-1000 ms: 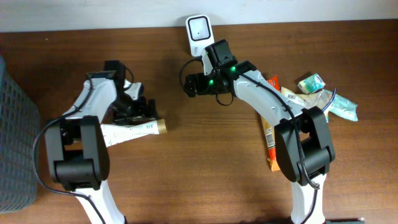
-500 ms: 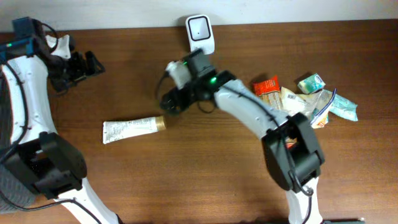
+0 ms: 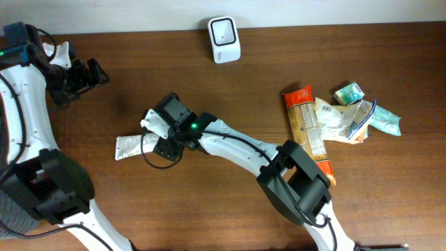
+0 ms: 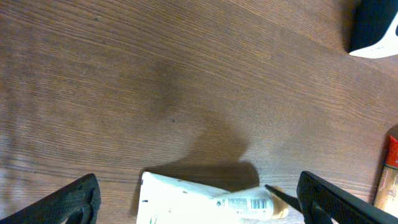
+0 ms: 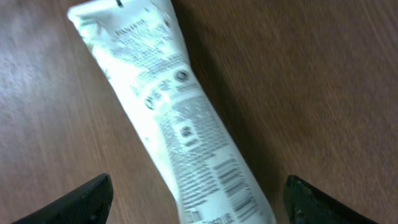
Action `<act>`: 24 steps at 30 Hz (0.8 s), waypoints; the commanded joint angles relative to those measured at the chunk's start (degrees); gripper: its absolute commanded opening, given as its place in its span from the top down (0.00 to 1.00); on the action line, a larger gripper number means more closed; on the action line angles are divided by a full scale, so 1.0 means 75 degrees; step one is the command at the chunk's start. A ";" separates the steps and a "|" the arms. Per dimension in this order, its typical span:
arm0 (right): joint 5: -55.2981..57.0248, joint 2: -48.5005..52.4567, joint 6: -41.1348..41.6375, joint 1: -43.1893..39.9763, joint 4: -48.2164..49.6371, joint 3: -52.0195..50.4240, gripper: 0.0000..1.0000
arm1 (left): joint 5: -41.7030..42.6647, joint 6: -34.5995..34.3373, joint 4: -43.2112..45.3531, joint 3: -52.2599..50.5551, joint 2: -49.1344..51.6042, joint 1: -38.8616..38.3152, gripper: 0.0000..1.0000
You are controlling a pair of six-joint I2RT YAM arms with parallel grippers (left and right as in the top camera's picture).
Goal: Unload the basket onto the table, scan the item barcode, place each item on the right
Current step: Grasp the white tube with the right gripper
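Just below the right tool [image 5: 199,202], a white tube [image 5: 174,112].

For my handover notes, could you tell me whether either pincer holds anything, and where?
Nothing is held: the right pincer stands open over the white plastic tube.

**White tube on dark brown wood**

The tube [image 5: 180,130] is white with fine dark print, a black-barred barcode and a tan cap end. The bench [image 3: 209,209] is dark brown with streaky wood grain. At 12 o'clock the scanner [image 3: 224,31] is white with a dark-outlined window. At 3 o'clock lie an orange-red packet [image 3: 301,118], a green packet [image 3: 348,92], a cream wrapper [image 3: 334,118] and a teal wrapper [image 3: 383,122]. The right arm [image 3: 237,146] and left arm [image 3: 21,104] are white with black joints; a green light glows on the right one.
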 commanded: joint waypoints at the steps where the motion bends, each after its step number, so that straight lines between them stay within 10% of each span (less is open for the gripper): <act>1: -0.0230 0.0125 -0.0038 -0.0073 0.0009 0.0114 0.15 | 0.0082 -0.0047 -0.0012 0.0064 -0.0137 0.0055 0.01; 24: -0.0825 0.0460 0.1428 -0.0087 0.0044 0.0114 0.66 | 0.0082 -0.0047 -0.0012 0.0064 -0.0137 0.0055 0.01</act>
